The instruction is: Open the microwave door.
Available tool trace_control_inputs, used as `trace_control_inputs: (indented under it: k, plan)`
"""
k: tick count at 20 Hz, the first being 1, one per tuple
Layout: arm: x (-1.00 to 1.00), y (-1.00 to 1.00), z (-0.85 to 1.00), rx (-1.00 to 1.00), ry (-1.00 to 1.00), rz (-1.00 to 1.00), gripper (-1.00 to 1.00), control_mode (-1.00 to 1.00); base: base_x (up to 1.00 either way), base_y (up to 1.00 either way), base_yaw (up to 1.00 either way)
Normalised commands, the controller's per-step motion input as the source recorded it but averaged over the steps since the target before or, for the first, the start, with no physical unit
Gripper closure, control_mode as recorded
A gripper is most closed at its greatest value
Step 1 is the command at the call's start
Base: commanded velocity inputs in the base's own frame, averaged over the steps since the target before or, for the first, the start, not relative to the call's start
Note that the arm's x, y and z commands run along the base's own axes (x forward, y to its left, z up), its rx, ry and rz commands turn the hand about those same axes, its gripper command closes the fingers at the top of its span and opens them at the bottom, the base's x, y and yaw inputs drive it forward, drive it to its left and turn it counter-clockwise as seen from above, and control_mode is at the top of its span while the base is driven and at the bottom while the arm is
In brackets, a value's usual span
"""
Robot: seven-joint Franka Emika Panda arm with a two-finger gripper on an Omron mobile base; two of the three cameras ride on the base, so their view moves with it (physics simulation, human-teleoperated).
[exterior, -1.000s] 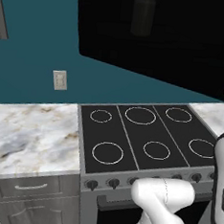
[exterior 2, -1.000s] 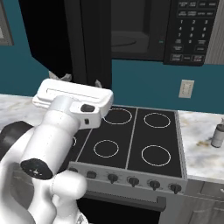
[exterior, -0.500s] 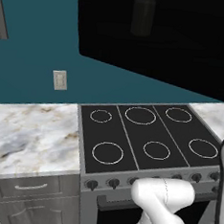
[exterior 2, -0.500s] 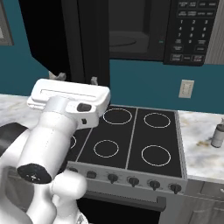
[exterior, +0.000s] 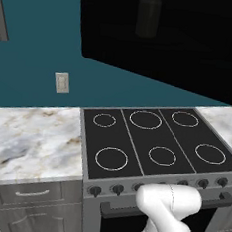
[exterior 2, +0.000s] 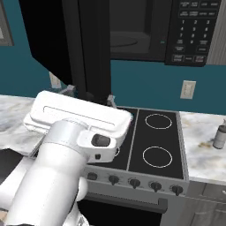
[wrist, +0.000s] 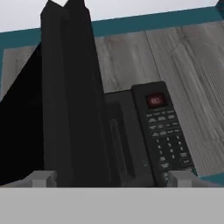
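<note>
1. The microwave door (exterior 2: 84, 44) is seen as a flat, glossy black panel with a thick edge. It stands swung out from the microwave (exterior 2: 145, 31), its long axis upright in the right base view and its edge turned toward the camera.
2. In the left base view the microwave door (exterior: 164, 37) is presented as a broad dark face above the stove top (exterior: 155, 146). The open cavity and the grey-buttoned control strip (exterior 2: 194, 31) are shown in the right base view.
3. The end effector (wrist: 111, 179) is held just below the door's lower edge, its pale fingertips (wrist: 41, 179) set wide apart on either side of it.
4. The counter (exterior: 31, 140) is veined marble. A small bottle (exterior 2: 219, 136) stands on it to the right of the stove.
</note>
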Motion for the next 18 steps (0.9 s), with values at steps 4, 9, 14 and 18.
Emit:
trace_control_inputs:
  k: [4,9,14,18]
  plan:
    - [-0.02,-0.96,0.00,0.54,0.48,0.13,-1.00,-1.00,0.00,0.00,0.00]
    - [0.16,-0.64,-0.06,0.64,0.58,0.19,-1.00,-1.00,0.00,0.00,0.00]
    - [0.12,-0.17,-0.34,0.33,0.35,0.25,-1.00,-1.00,0.00,0.00,0.00]
    - [0.00,-0.13,-0.69,0.00,0.20,0.15,-1.00,-1.00,0.00,0.00,0.00]
